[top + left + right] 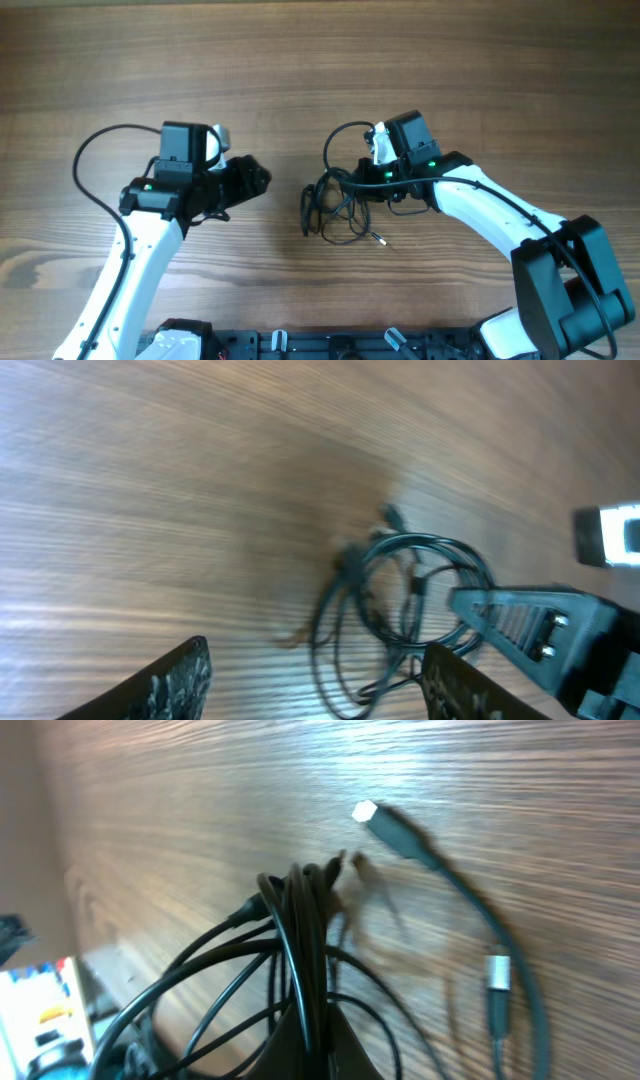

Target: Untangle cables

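Note:
The cables (340, 205) are thin black cords in a tangled bunch at the middle of the wooden table, with a silvery-tipped plug end (383, 240) trailing at the front. My right gripper (362, 178) is shut on several strands of the cables (300, 950) and holds the loops bunched; two plug ends (365, 812) (497, 972) lie loose on the wood. My left gripper (262, 178) is open and empty, left of the tangle. In the left wrist view the cables (400, 600) lie ahead between its fingers (315, 680), apart from them.
A thicker black arm wire (95, 150) loops out left of the left arm. The right arm's finger (530, 625) reaches in at the right of the left wrist view. The arm bases (330, 345) sit along the table's front edge.

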{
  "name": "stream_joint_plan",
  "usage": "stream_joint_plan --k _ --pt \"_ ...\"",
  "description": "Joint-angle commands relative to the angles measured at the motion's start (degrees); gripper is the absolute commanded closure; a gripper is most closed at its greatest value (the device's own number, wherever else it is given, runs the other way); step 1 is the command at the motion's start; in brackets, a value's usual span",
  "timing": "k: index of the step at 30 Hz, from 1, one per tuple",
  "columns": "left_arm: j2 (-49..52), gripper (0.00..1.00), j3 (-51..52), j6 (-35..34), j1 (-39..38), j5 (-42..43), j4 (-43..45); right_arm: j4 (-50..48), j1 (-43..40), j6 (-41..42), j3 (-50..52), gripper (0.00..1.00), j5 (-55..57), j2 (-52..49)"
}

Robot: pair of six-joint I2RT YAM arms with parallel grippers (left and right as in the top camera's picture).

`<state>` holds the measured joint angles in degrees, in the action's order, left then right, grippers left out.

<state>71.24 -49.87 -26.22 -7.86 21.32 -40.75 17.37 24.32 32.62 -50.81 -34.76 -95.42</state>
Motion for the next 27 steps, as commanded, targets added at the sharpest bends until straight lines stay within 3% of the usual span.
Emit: stream_joint_plan --k 1,5,14,27 --pt "0.20 0.25 0.15 1.38 -4.22 2.71 3.76 -0.76 -0.07 -2.67 -0.07 0.96 -6.91 0.42" --pt "4.04 0.20 0.15 3.52 -8.37 2.64 5.66 -0.79 -0.07 -2.84 -0.07 0.96 -7.32 0.42" --pt "18.18 0.29 0.15 3.52 -10.43 2.12 3.65 -0.83 -0.07 -2.64 -0.07 0.96 -7.08 0.42" --pt "21.55 0.28 0.15 2.69 -9.40 18.32 10.40 -0.57 -0.07 -2.62 -0.07 0.96 -6.23 0.42"
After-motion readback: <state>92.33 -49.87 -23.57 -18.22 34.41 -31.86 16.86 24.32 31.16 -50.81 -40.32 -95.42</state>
